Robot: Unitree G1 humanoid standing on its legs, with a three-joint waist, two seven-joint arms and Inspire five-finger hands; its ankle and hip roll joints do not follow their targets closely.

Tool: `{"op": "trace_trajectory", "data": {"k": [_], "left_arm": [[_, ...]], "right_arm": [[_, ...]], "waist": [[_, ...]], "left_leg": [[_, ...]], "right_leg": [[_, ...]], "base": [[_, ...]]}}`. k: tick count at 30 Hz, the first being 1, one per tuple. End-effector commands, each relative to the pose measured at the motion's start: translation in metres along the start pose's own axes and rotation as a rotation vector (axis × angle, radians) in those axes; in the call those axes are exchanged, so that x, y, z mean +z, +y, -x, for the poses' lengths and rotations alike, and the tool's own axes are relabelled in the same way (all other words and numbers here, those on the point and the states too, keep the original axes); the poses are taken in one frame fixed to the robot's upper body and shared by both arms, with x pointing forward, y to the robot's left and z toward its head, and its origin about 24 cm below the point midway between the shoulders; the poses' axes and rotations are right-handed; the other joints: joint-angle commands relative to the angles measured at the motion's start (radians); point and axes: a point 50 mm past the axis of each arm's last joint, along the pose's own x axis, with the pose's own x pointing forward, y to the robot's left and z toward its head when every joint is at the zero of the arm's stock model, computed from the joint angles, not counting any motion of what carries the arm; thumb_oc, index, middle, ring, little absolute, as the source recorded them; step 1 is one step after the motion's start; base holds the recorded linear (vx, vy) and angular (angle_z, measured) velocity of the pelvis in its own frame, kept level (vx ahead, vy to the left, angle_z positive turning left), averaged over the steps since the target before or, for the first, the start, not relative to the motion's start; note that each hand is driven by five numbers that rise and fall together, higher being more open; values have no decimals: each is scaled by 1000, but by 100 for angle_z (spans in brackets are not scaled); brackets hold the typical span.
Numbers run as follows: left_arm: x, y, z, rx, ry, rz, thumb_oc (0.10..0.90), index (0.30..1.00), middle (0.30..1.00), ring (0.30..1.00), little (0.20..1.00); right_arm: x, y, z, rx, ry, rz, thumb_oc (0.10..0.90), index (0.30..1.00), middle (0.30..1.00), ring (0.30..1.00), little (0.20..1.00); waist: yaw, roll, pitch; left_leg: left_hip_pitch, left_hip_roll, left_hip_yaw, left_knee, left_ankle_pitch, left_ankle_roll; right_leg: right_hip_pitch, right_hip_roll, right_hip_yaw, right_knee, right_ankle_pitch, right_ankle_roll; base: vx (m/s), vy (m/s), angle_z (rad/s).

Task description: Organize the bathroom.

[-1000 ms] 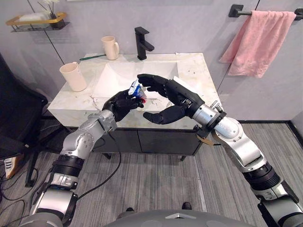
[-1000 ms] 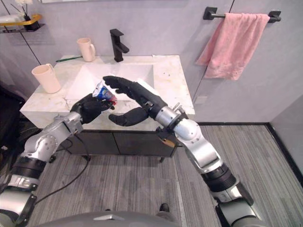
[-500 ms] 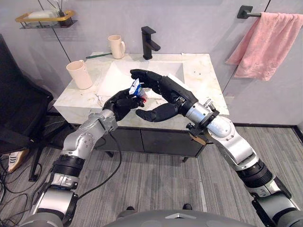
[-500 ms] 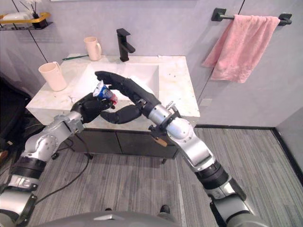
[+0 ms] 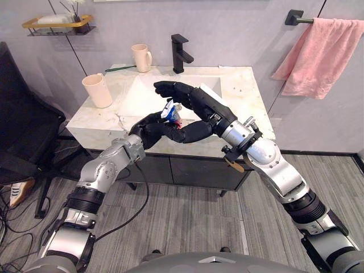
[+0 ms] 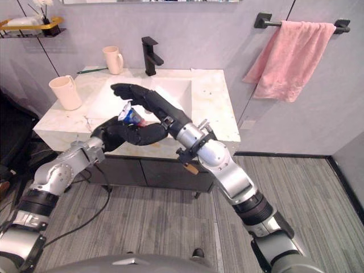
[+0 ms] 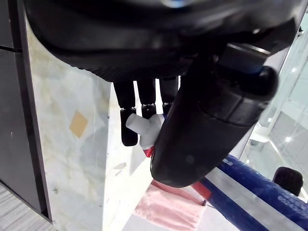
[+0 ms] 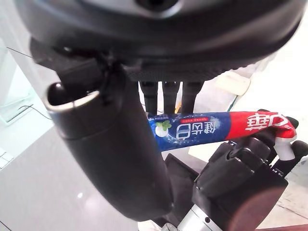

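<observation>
A blue, white and red toothpaste tube [image 5: 169, 111] is held up over the front edge of the marble counter [image 5: 239, 94]. My left hand [image 5: 149, 128] is shut on its lower, red end, and the white cap [image 7: 144, 127] shows past that hand's fingers. My right hand [image 5: 199, 105] reaches in from the right. Its straight fingers lie over the top of the tube and its thumb [image 5: 190, 132] sits below, against my left hand. In the right wrist view the tube [image 8: 202, 130] runs between that hand's thumb [image 8: 110, 144] and fingers, which are not closed on it.
The sink basin [image 5: 142, 94] lies just behind the hands, with a black faucet [image 5: 180, 51] at its back. Two beige mugs [image 5: 96, 91] [image 5: 141, 57] and a green toothbrush [image 5: 116, 68] are on the counter's left. A pink towel [image 5: 330, 51] hangs at right, a black chair [image 5: 23, 131] stands at left.
My right hand has moved in over the tube, and its thumb has swung up under it to meet my left hand. The left hand keeps hold and has hardly moved.
</observation>
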Motion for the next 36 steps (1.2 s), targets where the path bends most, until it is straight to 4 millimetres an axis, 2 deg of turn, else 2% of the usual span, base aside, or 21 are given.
{"op": "trace_trajectory", "data": {"k": [1,14,15,16,17,18,19,20,21,22,36], "left_arm": [[60,-34,-6,-174,-235,-58,400,300,300,300,300],[57,-32,-7,-143,-241,-56,400,300,300,300,300],[57,-31,-6,-135,-242,-56,645,667,667,667,667],[57,-31,-6,-138,-248,-55,800,900,900,900,900],[57,-31,-6,-142,-250,-57,800,900,900,900,900],[58,-32,-5,-149,-249,-59,568,552,552,552,552],[58,-31,-5,-144,-248,-60,469,404,404,404,404],[58,-31,-4,-136,-249,-57,417,326,326,326,326],[58,-31,-4,-133,-250,-57,505,458,458,458,458],[58,-31,-5,-128,-249,-56,800,900,900,900,900],[54,-28,-2,-119,-218,-40,800,900,900,900,900]], "right_arm": [[67,-8,-18,-18,-335,61,400,300,300,300,300],[65,-5,-18,-16,-326,47,400,300,300,300,300],[65,-6,-18,-18,-325,48,400,300,300,300,300],[64,-6,-18,-18,-324,46,400,300,300,300,300],[64,-6,-18,-18,-323,45,400,300,300,300,300],[64,-7,-18,-21,-321,43,400,300,300,300,300],[63,-7,-18,-22,-320,43,400,300,300,300,300],[63,-7,-18,-23,-320,45,400,300,300,300,300],[63,-7,-18,-24,-320,46,400,300,300,300,300],[63,-7,-17,-26,-319,45,400,300,300,300,300],[61,-8,-17,-37,-313,44,400,300,300,300,300]], "waist": [[11,-7,-70],[9,-6,-66],[10,-6,-66],[10,-7,-65],[10,-7,-65],[11,-7,-65],[12,-7,-65],[12,-7,-64],[12,-7,-64],[12,-7,-64],[18,-5,-63]], "left_leg": [[5,9,-5,7,-35,14],[7,8,-7,7,-38,15],[7,7,-9,7,-38,16],[7,7,-9,8,-38,16],[7,7,-8,8,-38,16],[8,8,-8,8,-38,16],[9,8,-8,8,-38,16],[9,8,-8,8,-38,15],[9,8,-8,8,-38,16],[10,8,-7,8,-38,16],[11,8,-10,9,-39,16]], "right_leg": [[69,-63,-15,7,-128,47],[71,-62,-12,10,-132,46],[71,-62,-12,10,-132,46],[71,-62,-12,10,-132,46],[72,-62,-12,9,-132,45],[73,-62,-13,9,-132,45],[73,-61,-13,10,-132,45],[73,-62,-14,11,-132,45],[74,-62,-15,11,-132,45],[74,-63,-17,11,-132,45],[78,-64,-24,10,-132,45]], "base": [[0,0,0],[0,0,0],[0,0,0],[0,0,0],[0,0,0],[0,0,0],[0,0,0],[0,0,0],[0,0,0],[0,0,0],[0,0,0]]}}
